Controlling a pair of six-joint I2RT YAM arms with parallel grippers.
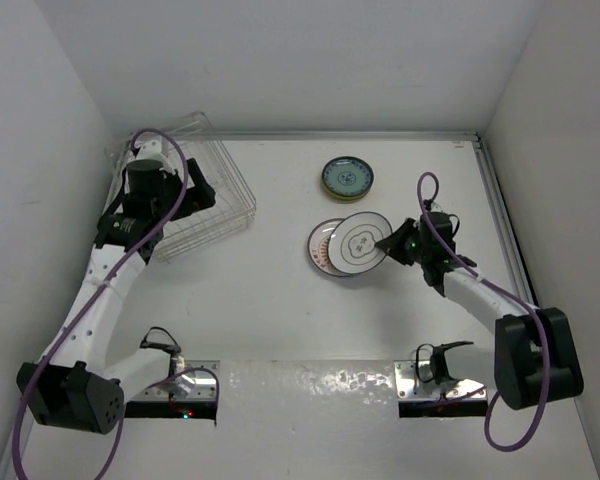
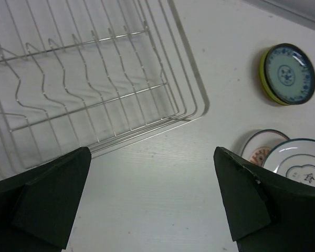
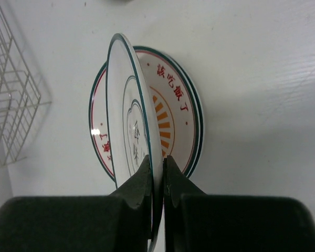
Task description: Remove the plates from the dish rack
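Note:
The wire dish rack [image 1: 212,205] stands at the far left; no plates show in the part of it seen in the left wrist view [image 2: 94,84]. My left gripper [image 1: 198,190] hangs open and empty over the rack's near edge [image 2: 152,152]. My right gripper [image 1: 392,243] is shut on the rim of a white plate with a dark green rim [image 1: 358,240], held tilted on edge [image 3: 127,115] just above a white plate with red and orange marks [image 3: 181,100] lying on the table. A teal-patterned plate [image 1: 347,178] rests on a lime-yellow one farther back.
White walls close in the table on the left, back and right. A raised rail [image 1: 500,210] runs along the right side. The rack's corner shows at the left of the right wrist view [image 3: 10,105]. The arm bases [image 1: 310,385] sit at the near edge.

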